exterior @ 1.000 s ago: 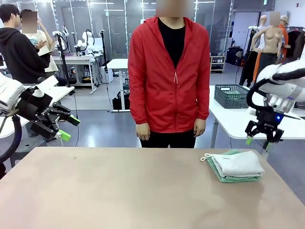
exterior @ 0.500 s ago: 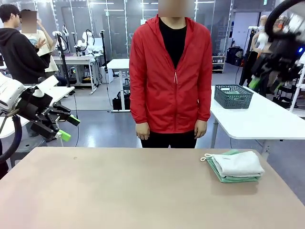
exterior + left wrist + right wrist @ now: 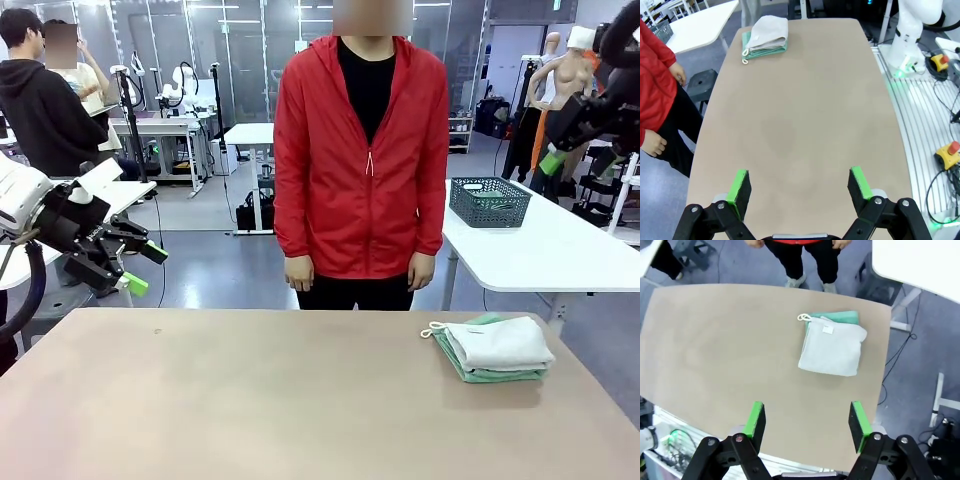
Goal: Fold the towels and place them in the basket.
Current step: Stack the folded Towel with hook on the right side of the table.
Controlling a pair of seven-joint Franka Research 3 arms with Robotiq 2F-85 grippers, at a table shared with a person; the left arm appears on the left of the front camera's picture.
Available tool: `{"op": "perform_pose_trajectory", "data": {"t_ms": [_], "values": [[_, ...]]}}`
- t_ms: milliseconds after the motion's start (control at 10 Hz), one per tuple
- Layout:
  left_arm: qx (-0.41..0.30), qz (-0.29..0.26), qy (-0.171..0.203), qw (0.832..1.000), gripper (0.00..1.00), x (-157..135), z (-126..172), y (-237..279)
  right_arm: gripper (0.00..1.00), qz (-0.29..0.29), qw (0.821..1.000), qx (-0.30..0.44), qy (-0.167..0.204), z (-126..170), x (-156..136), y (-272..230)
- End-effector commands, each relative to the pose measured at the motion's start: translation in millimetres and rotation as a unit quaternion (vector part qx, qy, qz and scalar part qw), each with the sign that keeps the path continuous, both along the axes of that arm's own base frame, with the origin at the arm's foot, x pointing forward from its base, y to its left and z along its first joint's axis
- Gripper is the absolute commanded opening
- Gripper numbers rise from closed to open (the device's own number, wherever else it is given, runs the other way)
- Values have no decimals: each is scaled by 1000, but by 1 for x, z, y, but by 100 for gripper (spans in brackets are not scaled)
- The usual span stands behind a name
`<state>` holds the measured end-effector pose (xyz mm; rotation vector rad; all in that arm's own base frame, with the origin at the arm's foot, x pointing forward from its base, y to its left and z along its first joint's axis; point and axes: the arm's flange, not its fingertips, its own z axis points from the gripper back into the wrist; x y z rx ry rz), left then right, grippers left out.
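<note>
Folded off-white towel (image 3: 831,349) atop mint green towel (image 3: 840,317) – small white label, unreadable, both tools (image 3: 799,185) (image 3: 807,420) open, empty

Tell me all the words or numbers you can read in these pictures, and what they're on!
No words or numbers can be read here.
The white towel has a small white tag near its loop; any print on it is too small to read.
The green towel under it, the table and the basket on the other table show no writing.
</note>
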<state>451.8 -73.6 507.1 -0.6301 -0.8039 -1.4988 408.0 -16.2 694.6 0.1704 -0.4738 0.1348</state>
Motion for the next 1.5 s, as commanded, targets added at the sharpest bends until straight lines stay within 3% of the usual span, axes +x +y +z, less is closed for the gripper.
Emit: {"op": "perform_pose_trajectory", "data": {"t_ms": [0, 100, 1400], "values": [[-8, -5, -1, 1000, 98, -1, 1, 1, 84, -40, 999, -13, -17, -12, 2, 7], [-8, -5, -1, 1000, 98, -1, 1, 1, 84, 0, 1000, 0, 0, 0, 0, 0], [-8, -5, -1, 1000, 98, -1, 1, 1, 84, 0, 1000, 0, 0, 0, 0, 0]]}}
